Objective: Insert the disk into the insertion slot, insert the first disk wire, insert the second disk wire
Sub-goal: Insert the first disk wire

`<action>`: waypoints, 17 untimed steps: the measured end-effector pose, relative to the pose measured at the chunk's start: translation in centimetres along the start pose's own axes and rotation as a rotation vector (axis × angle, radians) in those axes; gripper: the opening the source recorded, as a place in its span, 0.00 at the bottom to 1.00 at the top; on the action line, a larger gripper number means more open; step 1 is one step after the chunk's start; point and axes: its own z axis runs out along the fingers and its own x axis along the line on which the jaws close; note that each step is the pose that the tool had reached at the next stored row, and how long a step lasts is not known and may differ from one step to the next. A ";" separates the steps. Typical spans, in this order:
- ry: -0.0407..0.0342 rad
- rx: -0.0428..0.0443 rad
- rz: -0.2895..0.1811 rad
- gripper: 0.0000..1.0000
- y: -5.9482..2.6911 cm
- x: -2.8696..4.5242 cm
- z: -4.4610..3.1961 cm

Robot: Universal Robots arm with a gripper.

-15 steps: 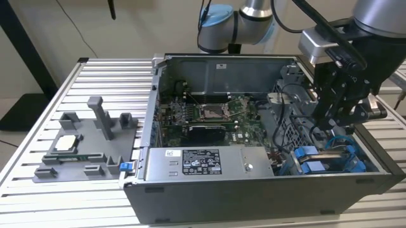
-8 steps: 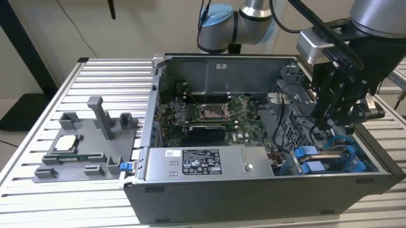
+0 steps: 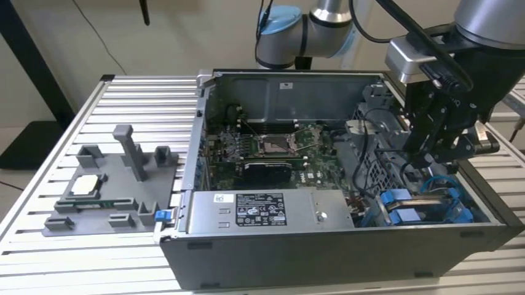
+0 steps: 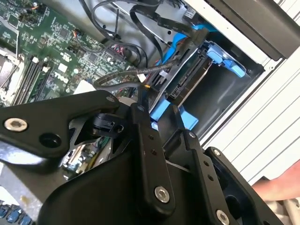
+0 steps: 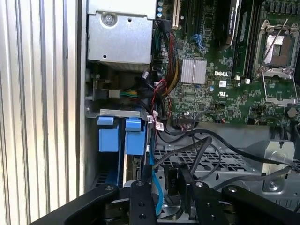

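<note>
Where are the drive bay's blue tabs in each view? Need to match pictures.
Exterior view: blue tabs low at the exterior view's right, under the gripper.
First wrist view: tabs between the power-supply box and the gripper.
Second wrist view: tabs just beyond the gripper.
Shared landmark: the green motherboard.

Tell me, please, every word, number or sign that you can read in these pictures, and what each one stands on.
No text can be quoted here.
Dark label on the power-supply box: white print, too small to read.
White sticker on the case's back wall: too small to read.
White lettering on the motherboard: too fine to quote.
</note>
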 end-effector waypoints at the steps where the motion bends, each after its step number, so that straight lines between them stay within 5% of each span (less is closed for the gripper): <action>1: 0.0002 0.0000 0.000 1.00 -0.01 0.00 0.00; 13: 0.0002 0.0000 0.000 1.00 -0.01 -0.03 0.00; 14: 0.0003 -0.0001 0.000 0.00 -0.01 -0.03 0.00; 17: 0.0003 0.0000 0.000 0.00 -0.01 -0.04 0.00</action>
